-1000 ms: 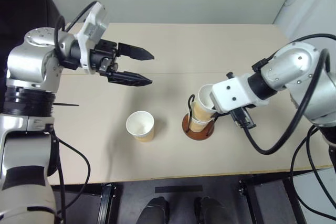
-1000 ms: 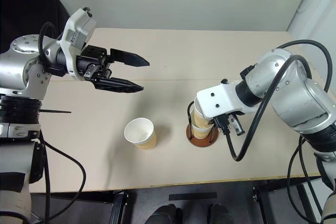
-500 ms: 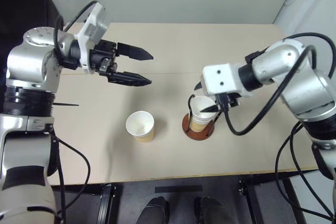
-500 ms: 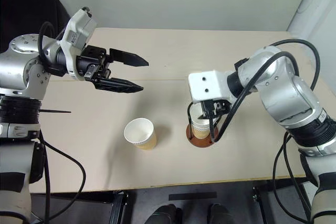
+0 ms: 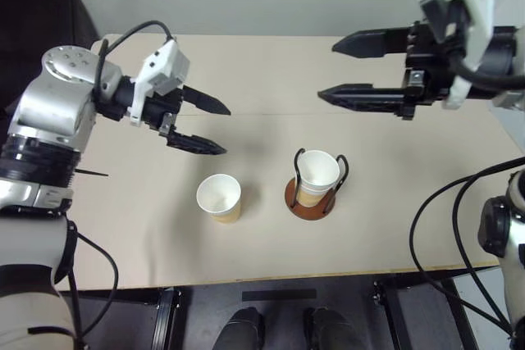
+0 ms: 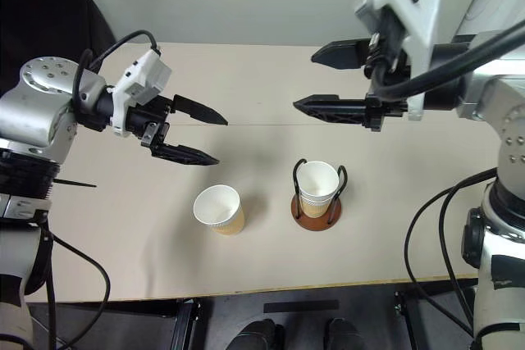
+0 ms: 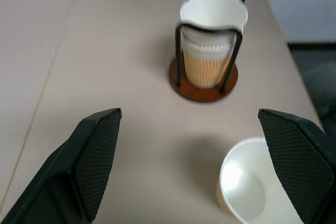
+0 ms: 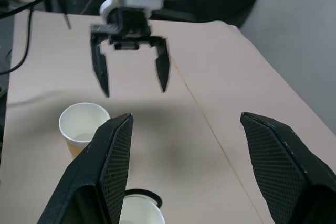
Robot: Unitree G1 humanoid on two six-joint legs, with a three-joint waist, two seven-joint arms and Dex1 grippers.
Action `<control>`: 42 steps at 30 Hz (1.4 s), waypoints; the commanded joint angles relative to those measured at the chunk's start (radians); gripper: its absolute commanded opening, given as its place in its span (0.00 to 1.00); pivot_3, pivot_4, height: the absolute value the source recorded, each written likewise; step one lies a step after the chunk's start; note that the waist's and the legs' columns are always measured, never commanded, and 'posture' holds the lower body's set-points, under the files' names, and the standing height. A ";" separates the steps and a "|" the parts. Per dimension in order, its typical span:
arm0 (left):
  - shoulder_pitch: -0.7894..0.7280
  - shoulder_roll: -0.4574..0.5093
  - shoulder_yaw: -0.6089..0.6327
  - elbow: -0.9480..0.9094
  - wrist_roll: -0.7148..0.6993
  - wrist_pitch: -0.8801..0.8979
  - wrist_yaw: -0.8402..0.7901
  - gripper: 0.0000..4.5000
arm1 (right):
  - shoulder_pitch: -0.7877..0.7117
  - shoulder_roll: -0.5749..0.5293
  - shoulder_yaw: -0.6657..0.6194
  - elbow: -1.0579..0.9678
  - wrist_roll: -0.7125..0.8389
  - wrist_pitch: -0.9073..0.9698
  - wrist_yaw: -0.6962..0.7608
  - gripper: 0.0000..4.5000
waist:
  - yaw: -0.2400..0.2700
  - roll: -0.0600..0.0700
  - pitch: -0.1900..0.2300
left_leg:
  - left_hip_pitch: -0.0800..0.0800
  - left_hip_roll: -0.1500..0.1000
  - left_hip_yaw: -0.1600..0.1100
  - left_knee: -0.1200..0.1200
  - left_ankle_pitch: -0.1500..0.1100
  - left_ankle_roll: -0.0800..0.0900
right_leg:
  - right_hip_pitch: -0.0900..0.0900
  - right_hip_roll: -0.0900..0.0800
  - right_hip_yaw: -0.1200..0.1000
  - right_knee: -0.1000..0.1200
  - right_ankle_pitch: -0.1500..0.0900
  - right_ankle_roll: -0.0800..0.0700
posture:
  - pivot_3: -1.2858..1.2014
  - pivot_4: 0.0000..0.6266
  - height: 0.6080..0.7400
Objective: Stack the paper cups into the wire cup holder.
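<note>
Stacked cups (image 5: 317,178) sit in the wire cup holder (image 5: 310,200); loose cup (image 5: 219,197) at its 9 o'clock (upright); left gripper (image 5: 212,125) and right gripper (image 5: 338,70) both spread, empty.

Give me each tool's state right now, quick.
Left tool: open, holding nothing, above the beige table.
Right tool: open, holding nothing, raised above the table.

What I can't make out

The top nested cup sits mostly hidden inside the lower cup. My right wrist view cuts off the wire cup holder (image 8: 140,196), and my left wrist view clips the loose cup (image 7: 249,182).
</note>
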 commanded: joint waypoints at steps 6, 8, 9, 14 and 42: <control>-0.074 0.023 -0.162 0.081 0.020 -0.167 -0.030 1.00 | 0.063 -0.040 -0.083 -0.080 0.127 0.074 -0.109 0.73 | 0.000 0.000 0.000 | 0.000 0.000 0.001 0.000 0.000 0.000 | -0.001 0.000 0.000 0.001 0.000 0.000 | 0.52 0.24 1.00; -0.093 0.024 -0.208 0.111 0.029 -0.216 -0.030 1.00 | 0.076 -0.039 -0.092 -0.096 0.156 0.092 -0.131 0.73 | 0.000 0.000 0.000 | -0.001 0.000 0.000 0.000 0.000 0.000 | -0.001 0.000 0.000 0.001 0.000 0.000 | 0.52 0.24 1.00; -0.101 0.025 -0.232 0.123 0.035 -0.242 -0.030 1.00 | 0.080 -0.038 -0.096 -0.101 0.168 0.099 -0.142 0.73 | 0.001 0.000 0.000 | -0.001 0.000 0.000 0.000 0.000 0.000 | -0.001 0.000 0.000 0.001 0.000 0.000 | 0.52 0.24 1.00; -0.139 0.011 -0.304 0.184 0.041 -0.316 -0.030 1.00 | 0.097 -0.043 -0.112 -0.113 0.223 0.110 -0.190 0.73 | 0.002 0.000 0.000 | -0.003 0.000 0.000 0.000 0.000 0.000 | -0.003 0.000 0.000 0.001 0.000 0.000 | 0.52 0.24 1.00; -0.166 0.085 -0.501 0.066 -0.107 -0.297 -0.030 1.00 | 0.148 -0.103 -0.119 -0.084 0.405 0.052 -0.325 0.73 | 0.009 0.000 0.000 | -0.008 0.000 0.000 0.002 0.000 0.000 | -0.007 0.000 -0.002 0.003 0.000 0.001 | 0.52 0.24 1.00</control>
